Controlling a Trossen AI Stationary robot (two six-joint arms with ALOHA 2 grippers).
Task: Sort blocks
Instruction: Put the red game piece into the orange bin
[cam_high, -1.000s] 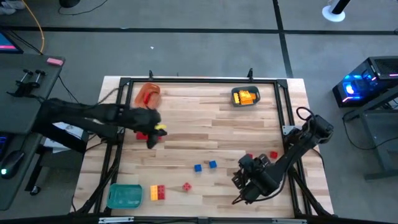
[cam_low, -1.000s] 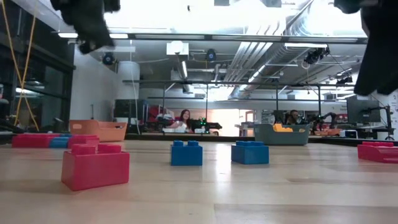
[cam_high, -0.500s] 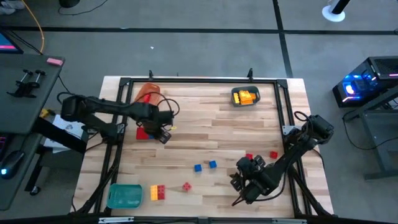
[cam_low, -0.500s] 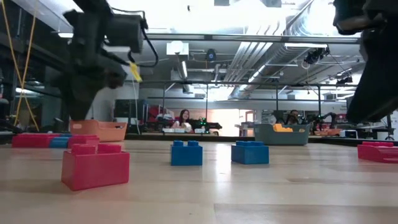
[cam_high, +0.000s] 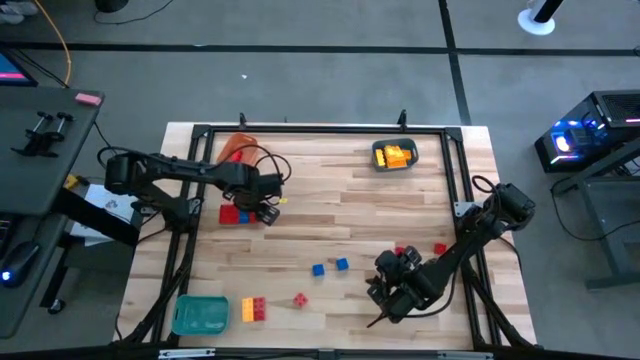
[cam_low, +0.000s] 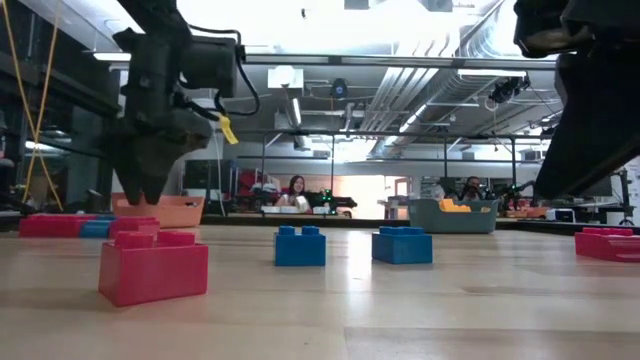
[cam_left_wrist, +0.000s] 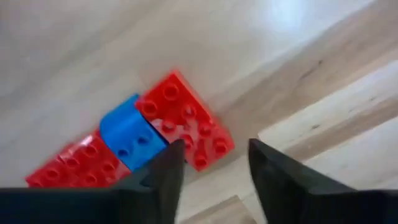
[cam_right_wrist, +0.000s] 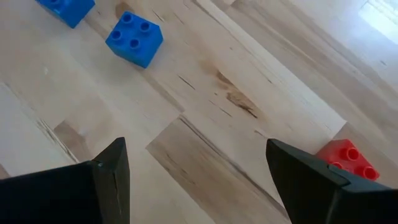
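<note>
- The blocks lie spread over the wooden table (cam_high: 330, 215): a joined red and blue row (cam_high: 233, 214) near the left side, two loose blue blocks (cam_high: 329, 266) in the middle, two red blocks (cam_high: 420, 250) further right, a single red block (cam_high: 300, 299) near the front edge, and a yellow and red group (cam_high: 253, 309) just beside the green tray (cam_high: 200, 315).
- Some yellow blocks (cam_high: 395, 155) are already in the grey tray (cam_high: 379, 158) at the far edge; the orange tray (cam_high: 238, 151) stands at the far left corner.
- The left gripper (cam_high: 266, 212) hangs directly over the red and blue row. In the left wrist view its fingers (cam_left_wrist: 158, 177) stand apart with nothing between them, and the end red block (cam_left_wrist: 186, 127) of the row lies just in front of them.
- The right gripper (cam_high: 383, 292) waits above the front right part of the table. In the right wrist view its fingers (cam_right_wrist: 106, 171) are spread wide and hold nothing; two blue blocks (cam_right_wrist: 134, 38) and one red block (cam_right_wrist: 347, 158) lie on the wood beyond them.
- I judge that the step in hand is the approach to the joined row, so the sorting is at an early stage.
- The next move calls for lowering the left fingers on both sides of the end red block. Because the blocks are joined, the whole row may rise together or break apart.
- I cannot read any brand, label or writing on the blocks, trays or arms. A small yellow tag (cam_low: 227, 130) hangs by the left arm, but any text on it is too small to tell.
</note>
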